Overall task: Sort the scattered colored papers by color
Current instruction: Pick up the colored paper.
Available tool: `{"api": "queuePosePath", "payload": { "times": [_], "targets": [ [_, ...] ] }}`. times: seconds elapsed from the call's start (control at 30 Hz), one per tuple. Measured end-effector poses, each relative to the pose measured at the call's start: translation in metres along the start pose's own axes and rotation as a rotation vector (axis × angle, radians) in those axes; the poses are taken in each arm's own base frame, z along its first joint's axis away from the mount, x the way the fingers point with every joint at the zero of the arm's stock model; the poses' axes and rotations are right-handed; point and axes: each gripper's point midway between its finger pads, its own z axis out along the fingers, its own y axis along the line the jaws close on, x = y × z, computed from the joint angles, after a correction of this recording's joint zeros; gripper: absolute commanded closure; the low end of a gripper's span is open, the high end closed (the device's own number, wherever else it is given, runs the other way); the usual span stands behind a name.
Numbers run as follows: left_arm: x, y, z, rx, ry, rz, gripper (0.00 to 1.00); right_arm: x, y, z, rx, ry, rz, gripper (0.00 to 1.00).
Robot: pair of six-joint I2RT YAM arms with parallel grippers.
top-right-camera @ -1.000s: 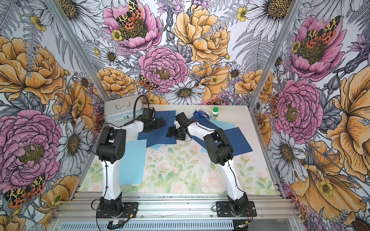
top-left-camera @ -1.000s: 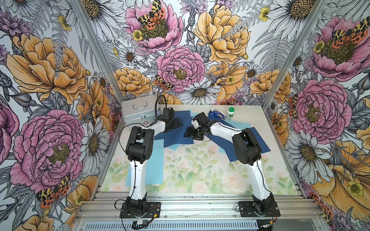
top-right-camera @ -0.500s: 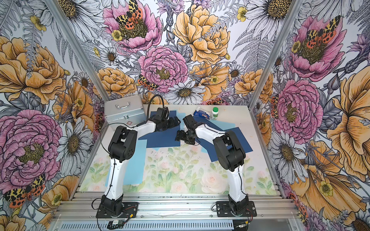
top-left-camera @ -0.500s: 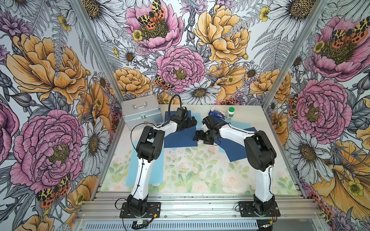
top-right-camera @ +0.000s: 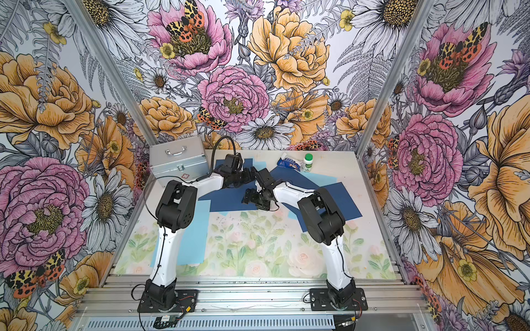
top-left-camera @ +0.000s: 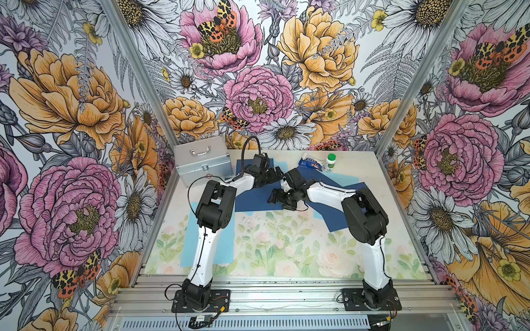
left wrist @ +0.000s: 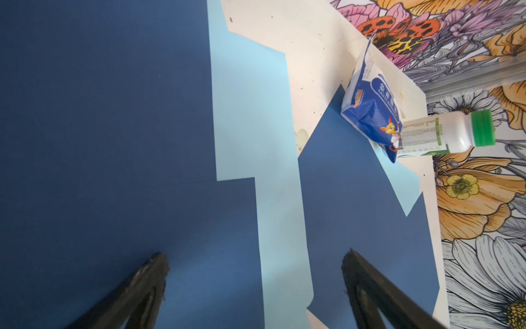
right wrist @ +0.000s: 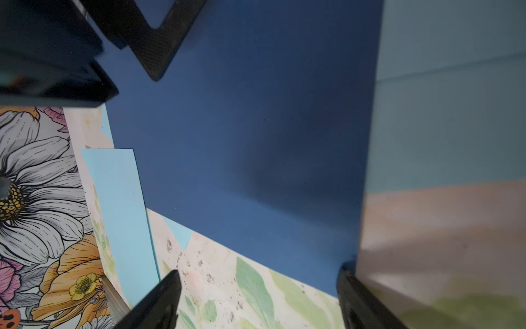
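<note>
Tabletop [top-left-camera: 272,252] first: a floral mat spreads under both claws. Silver case [top-left-camera: 202,160] sits well behind the left claw [top-left-camera: 276,173], by the back wall on its outer side.

Now the papers. A big navy sheet [top-left-camera: 249,199] lies flat directly below both claws. The right claw [top-left-camera: 275,197] hangs over that sheet's near edge, where it meets the mat. A second navy sheet [top-left-camera: 334,220] lies behind the right claw, partly under its arm. A light blue sheet [top-left-camera: 187,246] lies nearer me than the left claw, beside that arm's base. More light blue [top-left-camera: 341,179] peeks out at the back, beyond the right claw.

Left claw is spread wide, nothing between its fingers [left wrist: 153,273]. Below the gap runs a light blue strip [left wrist: 256,128], with navy on either side. Right claw is spread wide too, fingers [right wrist: 168,290] apart and gripping nothing.

It's tight in the middle! The left claw's fingers show in the right wrist view, just ahead of the right claw. A pale blurred panel [right wrist: 441,171] sits beside one right finger; what it is, I can't tell.

Smaller stuff: a blue-and-white packet [top-left-camera: 311,164] lies ahead of the left claw, and a white bottle [top-left-camera: 330,163] with a green cap stands just beside it.
</note>
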Motion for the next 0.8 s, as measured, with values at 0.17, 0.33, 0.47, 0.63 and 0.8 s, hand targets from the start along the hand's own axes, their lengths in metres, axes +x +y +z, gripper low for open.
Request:
{"api": "queuePosePath", "payload": {
  "times": [0.17,0.33,0.47,0.63,0.8],
  "targets": [
    [-0.001,-0.003,0.002,0.017,0.002,-0.035,0.02,-0.008,0.005,0.005,-0.005,-0.002,0.059,0.14],
    [-0.003,-0.006,0.005,0.036,0.001,-0.054,0.02,-0.012,0.006,0.006,-0.003,0.000,0.090,0.14],
    [-0.004,-0.009,0.004,0.045,0.001,-0.057,0.02,-0.012,0.006,0.005,-0.005,-0.008,0.084,0.13],
    [0.006,-0.021,0.003,0.063,0.049,-0.035,0.02,-0.007,-0.012,-0.012,0.026,-0.049,0.004,0.13],
    [0.037,-0.038,0.002,0.021,0.149,0.048,0.02,-0.010,-0.049,-0.052,0.093,-0.099,-0.017,0.11]
  ]
}}
